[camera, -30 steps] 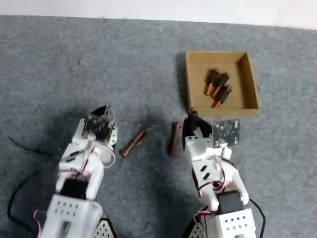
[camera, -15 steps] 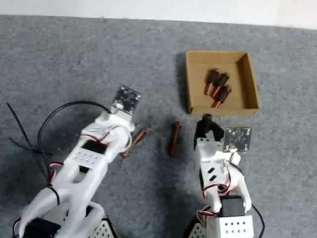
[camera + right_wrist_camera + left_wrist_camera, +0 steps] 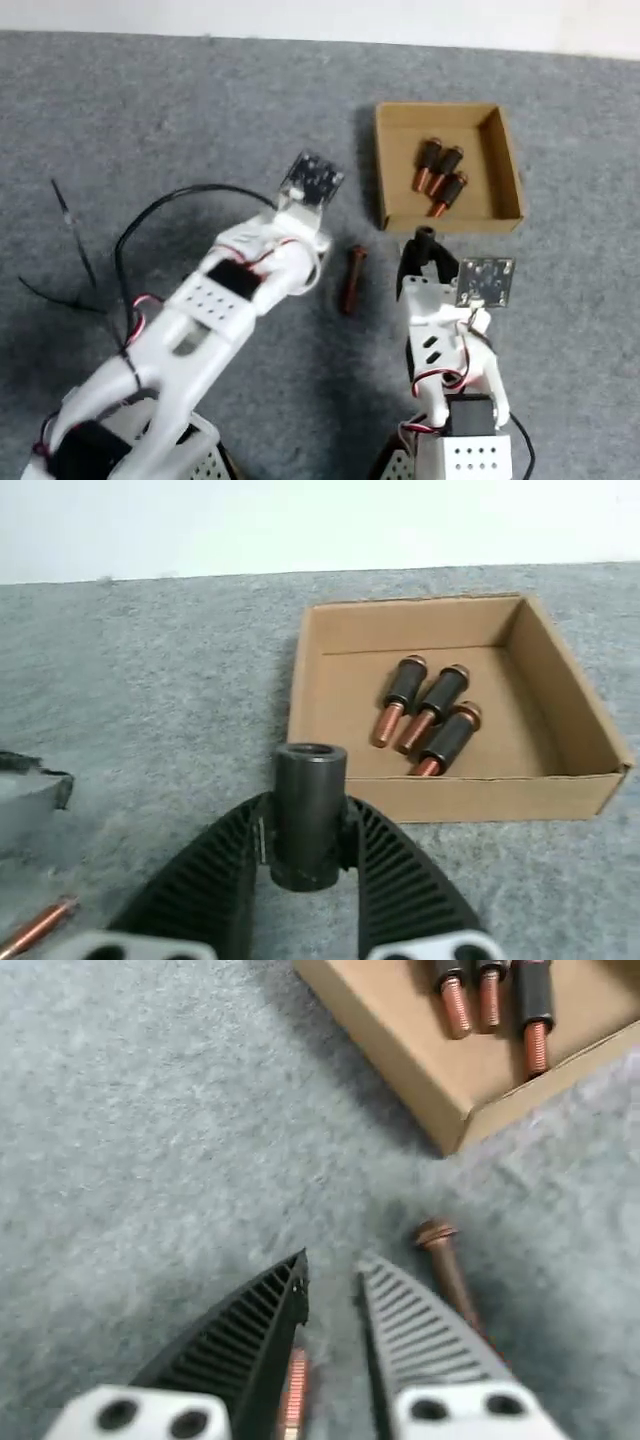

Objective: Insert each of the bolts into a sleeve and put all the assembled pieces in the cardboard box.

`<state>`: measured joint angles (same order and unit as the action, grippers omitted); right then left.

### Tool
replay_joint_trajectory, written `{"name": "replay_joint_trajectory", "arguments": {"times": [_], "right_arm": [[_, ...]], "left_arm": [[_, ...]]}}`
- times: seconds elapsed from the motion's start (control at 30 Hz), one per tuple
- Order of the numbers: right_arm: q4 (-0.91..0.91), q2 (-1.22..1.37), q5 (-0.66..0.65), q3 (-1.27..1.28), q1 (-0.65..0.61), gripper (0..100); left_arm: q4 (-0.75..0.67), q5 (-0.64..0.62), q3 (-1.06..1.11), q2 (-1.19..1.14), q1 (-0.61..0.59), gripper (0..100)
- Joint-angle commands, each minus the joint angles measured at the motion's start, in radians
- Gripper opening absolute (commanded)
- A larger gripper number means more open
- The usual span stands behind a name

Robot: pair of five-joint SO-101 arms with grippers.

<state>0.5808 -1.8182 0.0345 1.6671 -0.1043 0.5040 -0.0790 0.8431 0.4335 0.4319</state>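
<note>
**Assembled pieces** [image 3: 446,162]: 3, each a bolt seated in a black sleeve. They lie side by side inside the cardboard box [image 3: 480,798]. This share of the task looks done.

**Sleeve** [image 3: 308,780]: 1, black, upright, bore open at the top. The right end effector [image 3: 307,832] holds it, fingers closed against its sides, just short of the box's near wall.

**First loose bolt** [image 3: 350,280]: bare, lying on the tabletop [image 3: 150,130] between the 2 arms, head toward the box.

**Second loose bolt** [image 3: 293,1405]: bare, seen low between the fingers of the left end effector [image 3: 332,1260]. The jaws stand a little apart with nothing clamped at the tips. They do not touch the bolt yet.

**Outstanding, by judgement**: 2 bolts to sleeve, then 2 pieces to box.
</note>
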Motion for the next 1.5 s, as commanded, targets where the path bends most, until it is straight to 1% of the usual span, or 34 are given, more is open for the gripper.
{"name": "replay_joint_trajectory", "arguments": {"times": [0.0,0.33,0.43,0.5,0.53,0.63,0.73,0.97,1.27,1.47], "right_arm": [[-0.035,-0.013,-0.014,0.012,0.025,0.5],[-0.035,-0.013,-0.014,0.012,0.025,0.5],[-0.035,-0.013,-0.014,0.012,0.025,0.5],[-0.035,-0.013,-0.014,0.012,0.025,0.5],[-0.035,-0.013,-0.014,0.012,0.025,0.5],[-0.035,-0.013,-0.014,0.012,0.025,0.5],[-0.035,-0.013,-0.014,0.012,0.025,0.5],[-0.035,-0.013,-0.014,0.012,0.025,0.5],[-0.035,-0.013,-0.014,0.012,0.025,0.5],[-0.035,-0.013,-0.014,0.012,0.025,0.5]], "left_arm": [[0.072,-0.028,-0.148,-0.088,0.064,12],[0.071,-0.029,-0.314,-0.437,0.081,13],[0.072,-0.029,-0.380,-0.518,0.081,13],[0.074,-0.029,-0.426,-0.552,0.104,13],[0.086,-0.029,-0.438,-0.558,0.119,13],[0.183,-0.029,-0.470,-0.545,0.179,13],[0.249,-0.029,-0.501,-0.530,0.202,13],[0.252,-0.029,-0.521,-0.599,0.162,13],[0.259,-0.029,-0.648,-0.786,0.107,13],[0.345,-0.029,-0.707,-0.812,0.105,13]]}}
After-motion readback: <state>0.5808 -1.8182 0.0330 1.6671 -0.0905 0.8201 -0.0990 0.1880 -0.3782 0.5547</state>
